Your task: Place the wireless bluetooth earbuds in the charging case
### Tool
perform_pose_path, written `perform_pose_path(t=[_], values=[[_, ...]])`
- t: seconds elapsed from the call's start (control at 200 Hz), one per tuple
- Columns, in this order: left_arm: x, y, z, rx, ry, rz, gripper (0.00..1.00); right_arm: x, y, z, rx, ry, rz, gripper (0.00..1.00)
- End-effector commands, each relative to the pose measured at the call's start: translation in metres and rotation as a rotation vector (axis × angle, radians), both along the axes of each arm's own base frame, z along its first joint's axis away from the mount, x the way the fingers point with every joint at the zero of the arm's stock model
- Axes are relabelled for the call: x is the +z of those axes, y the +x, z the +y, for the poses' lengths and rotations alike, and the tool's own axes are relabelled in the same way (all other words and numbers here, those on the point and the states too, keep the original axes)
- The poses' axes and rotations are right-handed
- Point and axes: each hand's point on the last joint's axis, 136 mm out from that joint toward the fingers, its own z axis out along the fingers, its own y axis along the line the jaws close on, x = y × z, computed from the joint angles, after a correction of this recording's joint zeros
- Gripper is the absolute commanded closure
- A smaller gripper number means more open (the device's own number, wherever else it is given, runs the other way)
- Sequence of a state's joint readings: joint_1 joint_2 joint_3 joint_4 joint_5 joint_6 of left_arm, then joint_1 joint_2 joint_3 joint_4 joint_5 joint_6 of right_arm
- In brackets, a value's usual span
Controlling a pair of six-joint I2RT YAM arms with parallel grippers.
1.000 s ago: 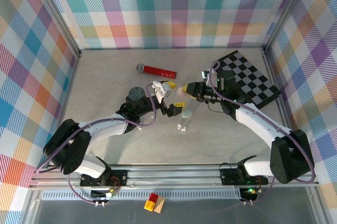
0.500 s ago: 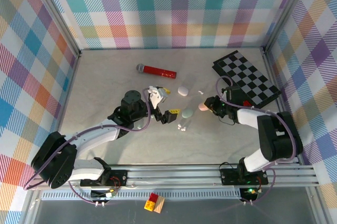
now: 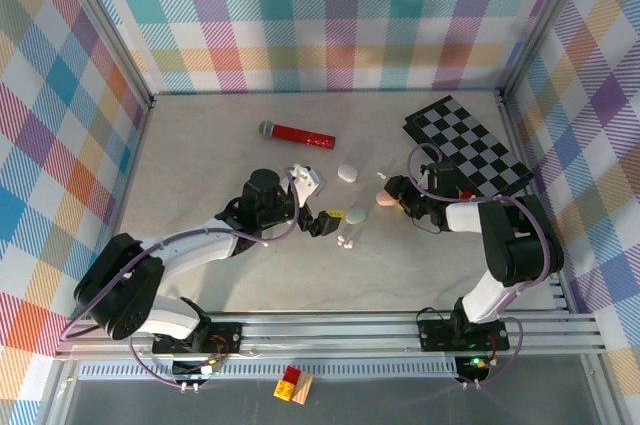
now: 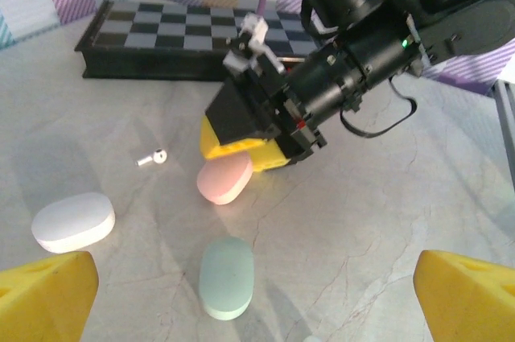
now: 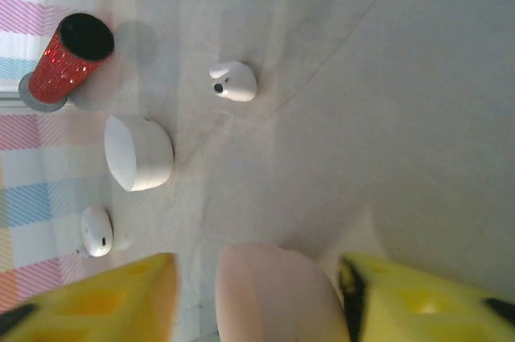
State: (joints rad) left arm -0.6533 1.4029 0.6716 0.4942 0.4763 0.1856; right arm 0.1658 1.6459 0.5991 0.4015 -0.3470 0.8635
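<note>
The pink oval case (image 5: 278,294) lies on the table between the yellow fingers (image 5: 96,302) of my right gripper (image 5: 257,298), which stands open around it with a gap on the left side. From above, that right gripper (image 3: 392,198) sits low at the pink case (image 3: 382,202). A pale green case (image 4: 226,276) lies flat just ahead of my wide-open, empty left gripper (image 4: 259,300). A white case (image 4: 72,220) lies further left. One white earbud (image 4: 151,158) rests near it, and two tiny white earbuds (image 3: 345,242) lie below the green case (image 3: 356,213).
A red microphone (image 3: 297,134) lies at the back left. The folded chessboard (image 3: 465,150) sits at the back right, close behind my right arm. Both grippers work within a hand's width of each other at mid-table.
My right gripper has opened and the pink case now rests on the table between its fingers. The left gripper has shifted slightly towards the cases and stayed open.
</note>
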Motion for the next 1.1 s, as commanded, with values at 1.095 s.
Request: perform_pose_path(t=[1.095], values=[[0.017,0.065,0.109,0.442,-0.215,0.128,0.00,0.007,-0.047,0.117,0.291,-0.294,0.063,0.20]])
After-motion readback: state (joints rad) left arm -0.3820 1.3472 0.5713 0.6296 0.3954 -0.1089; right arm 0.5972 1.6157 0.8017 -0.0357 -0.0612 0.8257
